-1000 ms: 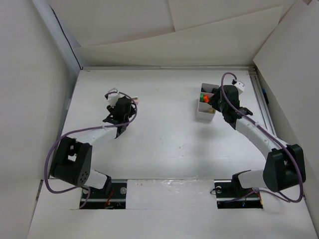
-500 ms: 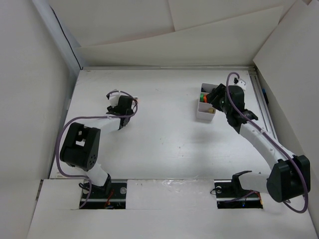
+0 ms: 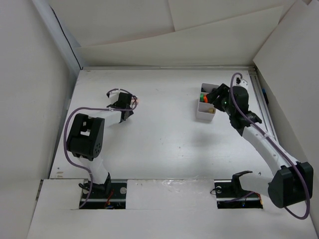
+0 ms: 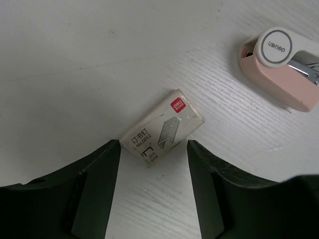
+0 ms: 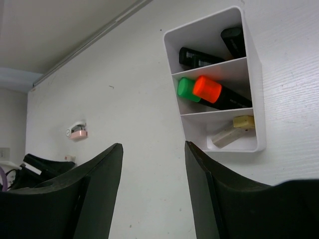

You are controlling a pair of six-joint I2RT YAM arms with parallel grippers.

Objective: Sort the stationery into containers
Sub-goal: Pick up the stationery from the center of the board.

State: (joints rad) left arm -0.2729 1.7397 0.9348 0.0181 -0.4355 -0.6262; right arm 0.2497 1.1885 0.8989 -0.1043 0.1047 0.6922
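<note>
L claw (image 4: 152,147) has swung over the staple box (image 4: 162,128) on the surface (image 4: 75,59): jaws released, straddling its end, so you can close for pickup. R claw (image 5: 153,149), released & empty, has backed off the container (image 5: 255,89); markers (image 5: 207,88), erasers (image 5: 227,137) sit inside.

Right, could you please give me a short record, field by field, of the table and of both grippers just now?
left gripper: open, empty, fingers either side of the staple box's near end
small beige cardboard staple box: flat on the table, not gripped
pink plastic stapler: beyond the staple box, apart from it
white three-compartment box: far, black markers; middle, green-capped marker and orange-capped marker; near, beige eraser blocks
right gripper: open, empty, beside the white box
</note>
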